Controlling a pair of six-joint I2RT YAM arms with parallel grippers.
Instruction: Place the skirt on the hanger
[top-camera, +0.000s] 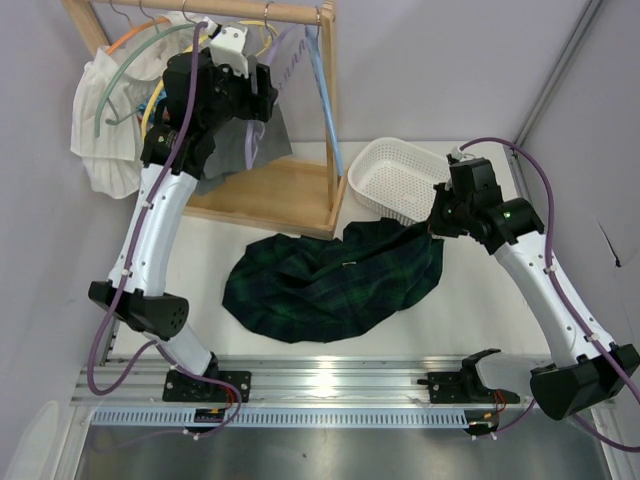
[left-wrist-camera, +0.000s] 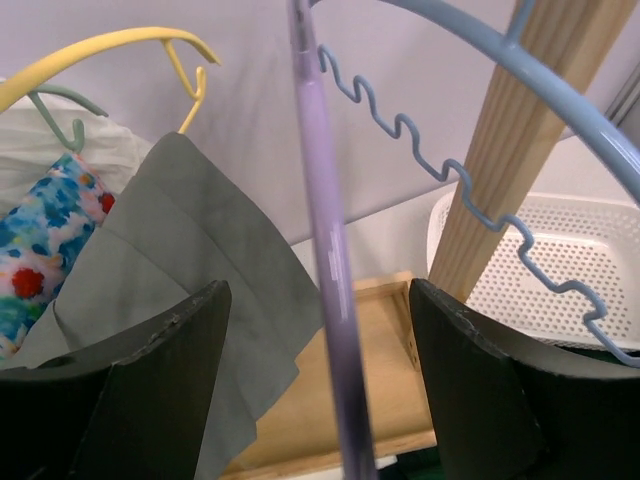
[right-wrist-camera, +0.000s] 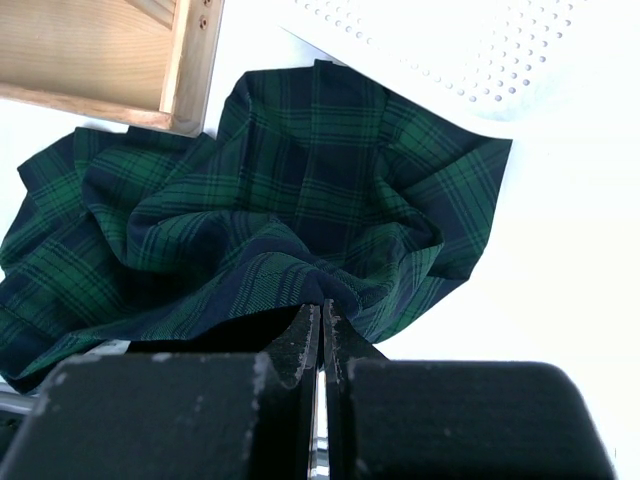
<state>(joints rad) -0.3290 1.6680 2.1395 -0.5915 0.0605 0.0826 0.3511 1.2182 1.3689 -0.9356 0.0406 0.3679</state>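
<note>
The green and navy plaid skirt (top-camera: 330, 280) lies crumpled on the table in front of the rack. My right gripper (right-wrist-camera: 322, 310) is shut on a fold at the skirt's (right-wrist-camera: 300, 200) right edge, and the fabric there is held up well above the table. The lavender hanger (left-wrist-camera: 325, 250) hangs on the rack, and one of its arms runs straight down between my left fingers. My left gripper (left-wrist-camera: 320, 350) is open around that arm, with a gap on each side. The hanger's hook is on the rack's rail.
A light blue hanger (left-wrist-camera: 480, 210) with a wavy bar hangs just right of the lavender one. To the left are a yellow hanger (left-wrist-camera: 100, 45), a grey garment (left-wrist-camera: 190, 230) and a floral cloth (left-wrist-camera: 45, 240). The wooden rack base (top-camera: 290, 190) and white basket (top-camera: 400, 180) stand behind the skirt.
</note>
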